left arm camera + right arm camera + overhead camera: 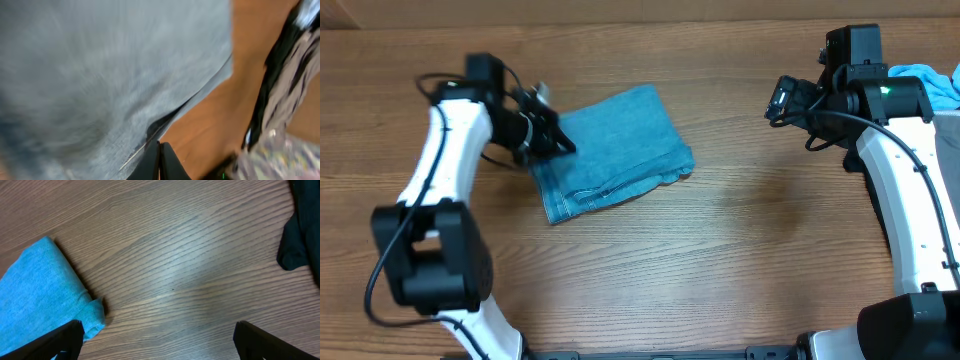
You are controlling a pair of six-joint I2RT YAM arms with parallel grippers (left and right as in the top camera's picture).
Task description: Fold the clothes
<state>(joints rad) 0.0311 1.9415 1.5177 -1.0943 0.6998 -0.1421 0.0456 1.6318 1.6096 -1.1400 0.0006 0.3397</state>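
Note:
The clothes show as one folded blue garment [620, 150] lying left of the table's middle. It fills most of the blurred left wrist view [100, 75], and its corner shows in the right wrist view [40, 290]. My left gripper [560, 143] is at the garment's left edge, raised over the table. Its fingers [160, 150] are pressed together beside the cloth's hem, and I see no cloth between them. My right gripper [782, 100] hangs above bare wood at the far right. It is wide open [160, 335] and holds nothing.
A sky-blue garment [932, 80] lies at the far right edge, behind the right arm. A dark garment [300, 230] shows at the right of the right wrist view. Bare wood [750, 230] spans the space between the folded garment and the right arm.

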